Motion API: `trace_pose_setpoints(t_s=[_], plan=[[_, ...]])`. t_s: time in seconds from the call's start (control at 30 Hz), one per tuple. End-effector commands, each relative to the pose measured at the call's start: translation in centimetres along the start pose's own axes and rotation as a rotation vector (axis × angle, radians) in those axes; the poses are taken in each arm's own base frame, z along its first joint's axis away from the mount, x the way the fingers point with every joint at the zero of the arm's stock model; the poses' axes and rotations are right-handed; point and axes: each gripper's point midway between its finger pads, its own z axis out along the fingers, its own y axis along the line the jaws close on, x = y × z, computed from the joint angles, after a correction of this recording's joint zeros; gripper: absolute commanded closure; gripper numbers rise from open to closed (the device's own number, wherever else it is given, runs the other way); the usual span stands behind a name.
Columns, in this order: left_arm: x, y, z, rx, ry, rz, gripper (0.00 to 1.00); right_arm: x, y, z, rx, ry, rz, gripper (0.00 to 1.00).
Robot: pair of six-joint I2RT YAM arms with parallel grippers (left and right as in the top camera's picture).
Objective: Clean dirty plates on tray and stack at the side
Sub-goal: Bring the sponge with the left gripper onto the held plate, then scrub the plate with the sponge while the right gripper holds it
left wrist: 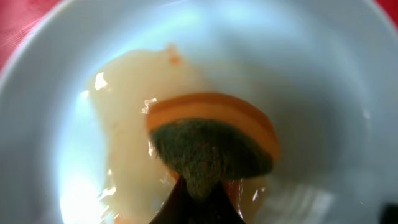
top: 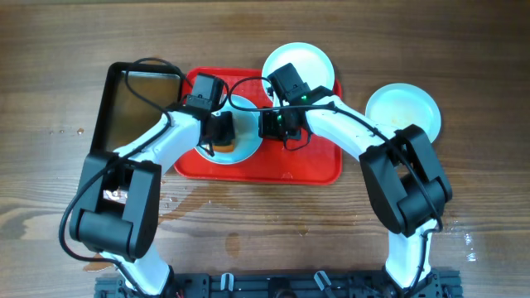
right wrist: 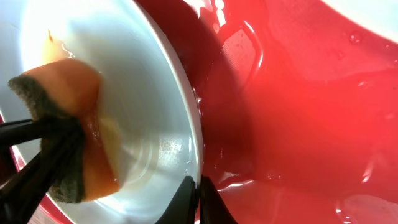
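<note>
Robot test bench: wooden table, left arm, right arm, black mounting rail.

Bright, wrist views blurred, glare on tray

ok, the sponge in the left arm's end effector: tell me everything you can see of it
The sponge has two layers: orange foam backed by a dark green scouring pad. It looks wet and is squeezed into a fold by the shut left end effector, whose dark fingers clamp it at the green side. It is pressed down onto the inside of the white plate that lies on the red tray. A pale yellowish film is smeared on the plate around it.
</note>
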Motion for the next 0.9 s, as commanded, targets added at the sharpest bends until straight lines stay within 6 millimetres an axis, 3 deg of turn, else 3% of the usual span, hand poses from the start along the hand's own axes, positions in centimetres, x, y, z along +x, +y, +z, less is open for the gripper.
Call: trace_pose_setpoints(t_s=[0.0,0.1,0.23,0.4,0.6,0.63,0.8,0.87], plan=[[2.9,8.1,1.3,-0.390,-0.005,-0.302,0.96,0.0,0.2,0.4,-0.011,0.016,-0.002,0.96],[1.9,9.6,0.6,-0.477,-0.089,-0.352,0.96,0.0,0.2,0.4,-0.012,0.016,-0.003,0.96],[-0.6,10.1,0.2,-0.506,-0.213,-0.347,0.96,0.0,0.2,0.4,-0.012,0.016,-0.002,0.96],[-2.4,9.0,0.1,-0.471,-0.253,-0.233,0.96,0.0,0.2,0.4,-0.011,0.017,-0.002,0.96],[-1.8,5.9,0.0,-0.370,-0.192,-0.062,0.96,-0.4,1.8,0.4,-0.092,0.008,-0.078,0.96],[-1.6,5.2,-0.1,-0.329,-0.177,-0.064,0.96,-0.6,2.5,0.3,-0.124,0.003,-0.105,0.94],[-1.8,3.4,-1.0,-0.192,-0.154,-0.093,0.96,-1.8,4.2,0.0,-0.202,-0.050,-0.169,0.61],[-2.5,3.5,-2.0,-0.171,-0.179,-0.109,0.96,-1.9,4.0,0.4,-0.194,-0.052,-0.158,0.58]])
